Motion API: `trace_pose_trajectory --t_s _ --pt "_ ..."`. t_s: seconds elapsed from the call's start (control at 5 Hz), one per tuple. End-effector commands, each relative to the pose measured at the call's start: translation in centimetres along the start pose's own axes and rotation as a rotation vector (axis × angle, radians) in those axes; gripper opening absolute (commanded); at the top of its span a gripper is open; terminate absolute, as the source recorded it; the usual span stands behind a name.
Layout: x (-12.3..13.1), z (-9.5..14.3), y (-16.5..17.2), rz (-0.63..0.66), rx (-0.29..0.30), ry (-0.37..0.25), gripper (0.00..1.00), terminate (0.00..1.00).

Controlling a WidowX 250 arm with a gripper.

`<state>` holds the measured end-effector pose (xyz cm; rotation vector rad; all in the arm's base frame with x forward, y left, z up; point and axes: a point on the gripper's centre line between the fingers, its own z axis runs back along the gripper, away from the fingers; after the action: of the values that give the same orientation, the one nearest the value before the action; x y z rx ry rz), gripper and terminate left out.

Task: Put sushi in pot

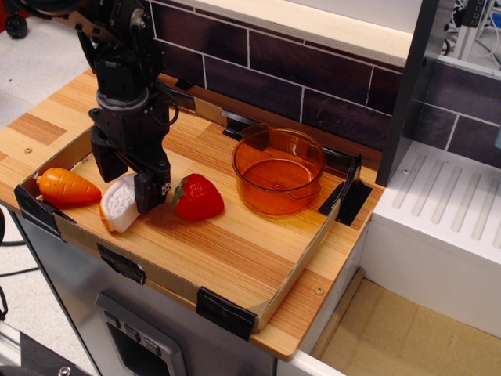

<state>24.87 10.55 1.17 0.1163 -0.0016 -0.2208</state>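
Your gripper (127, 176) stands with jaws apart astride the sushi (119, 205), one finger (149, 188) covering its right end so contact cannot be judged. The sushi lies left of the strawberry (197, 197); the pot (278, 170) sits to the strawberry's right, the carrot (67, 186) beyond the sushi.

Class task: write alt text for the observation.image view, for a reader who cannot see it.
A black robot tool straddles a white toy sushi on a wooden tray, fingers open. A carrot lies to the sushi's left; a strawberry and an empty orange pot to its right.
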Motion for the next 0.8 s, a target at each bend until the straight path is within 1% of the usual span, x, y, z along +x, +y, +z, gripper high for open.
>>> trace_pose_trajectory --t_s 0.0,0.2,0.4,0.6 --pt "0.2 0.5 0.1 -0.044 0.003 -0.005 0.0 0.0" --pt "0.3 1.1 0.2 -0.031 -0.009 -0.008 0.0 0.0" --pt "0.1 2.4 0.3 -0.029 -0.017 -0.032 0.0 0.0" --pt "-0.1 5.2 0.3 -0.004 -0.056 -0.066 0.0 0.0"
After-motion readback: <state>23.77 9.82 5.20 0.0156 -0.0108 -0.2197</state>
